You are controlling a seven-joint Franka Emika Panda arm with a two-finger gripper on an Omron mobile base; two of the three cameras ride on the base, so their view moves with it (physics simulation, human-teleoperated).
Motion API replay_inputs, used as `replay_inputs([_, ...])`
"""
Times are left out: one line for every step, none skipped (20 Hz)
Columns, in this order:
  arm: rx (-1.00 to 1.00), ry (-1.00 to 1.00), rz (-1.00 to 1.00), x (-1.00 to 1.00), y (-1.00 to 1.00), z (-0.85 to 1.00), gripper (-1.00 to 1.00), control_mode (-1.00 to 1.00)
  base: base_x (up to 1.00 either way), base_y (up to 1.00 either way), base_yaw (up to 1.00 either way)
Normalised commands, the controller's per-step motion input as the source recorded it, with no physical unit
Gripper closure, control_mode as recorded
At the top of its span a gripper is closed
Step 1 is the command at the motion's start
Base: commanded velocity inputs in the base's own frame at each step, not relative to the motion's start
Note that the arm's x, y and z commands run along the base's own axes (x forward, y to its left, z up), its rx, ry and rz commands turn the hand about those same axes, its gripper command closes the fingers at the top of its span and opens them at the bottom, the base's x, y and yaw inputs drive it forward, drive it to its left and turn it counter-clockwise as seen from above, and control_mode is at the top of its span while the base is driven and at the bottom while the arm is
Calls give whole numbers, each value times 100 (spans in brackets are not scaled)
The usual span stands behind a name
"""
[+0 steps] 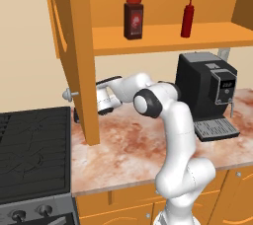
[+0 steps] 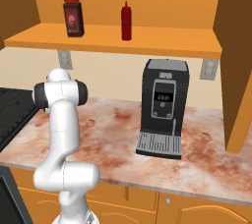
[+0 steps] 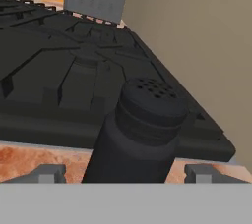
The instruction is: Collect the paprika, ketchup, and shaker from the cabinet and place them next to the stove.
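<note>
your gripper (image 3: pixel 126 171) fingers sit spread, clear of the shaker (image 3: pixel 135 132) by the stove (image 3: pixel 74 85), so back out and fetch paprika (image 1: pixel 133 18) or ketchup (image 1: pixel 187 18) next.

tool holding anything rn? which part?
Nothing is held. The tool is open: its fingertips stand wide on either side of the shaker, clear of its body, which stands on the counter beside the stove.
</note>
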Motion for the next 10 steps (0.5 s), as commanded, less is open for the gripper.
replay_inputs([0,-5,-1,-15,0,0,-100,-100,0,0,0])
replay_inputs([0,-5,-1,-14,0,0,-100,-100,0,0,0])
replay_inputs([0,-3,-1,-6,-1,0,-100,-100,0,0,0])
replay_inputs([0,-3,-3,0,-6,0,-100,-100,0,0,0])
replay_inputs([0,-3,-3,0,-8,0,-100,-100,0,0,0])
replay_inputs([0,-1,-3,0,-14,0,-100,-100,0,0,0])
replay_inputs([0,-3,-3,0,-17,0,-100,-100,0,0,0])
replay_inputs([0,-3,-2,0,-22,0,-100,-100,0,0,0])
replay_inputs([0,-3,-3,0,-25,0,-100,-100,0,0,0])
replay_inputs([0,-4,-3,0,-27,2,-100,-100,0,0,0])
